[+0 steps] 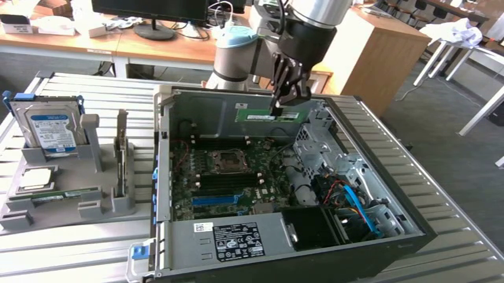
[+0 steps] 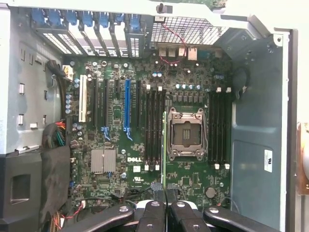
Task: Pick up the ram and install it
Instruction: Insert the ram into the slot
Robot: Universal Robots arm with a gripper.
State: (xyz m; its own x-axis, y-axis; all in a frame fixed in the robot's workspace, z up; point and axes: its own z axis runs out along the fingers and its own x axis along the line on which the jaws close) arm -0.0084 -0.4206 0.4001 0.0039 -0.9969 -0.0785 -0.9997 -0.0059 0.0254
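ram (image 1: 270,115) | gripped at its top edge by tool (image 1: 277,108), jaws narrow | above motherboard (image 1: 228,177)

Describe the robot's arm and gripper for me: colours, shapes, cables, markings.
The arm is built of silver-grey metal tubes, with a pale blue round cap on one joint. Black cables run along its wrist. The gripper is black, with a blocky body and jointed linkage fingers carrying round silver pivot pins. No markings are legible.
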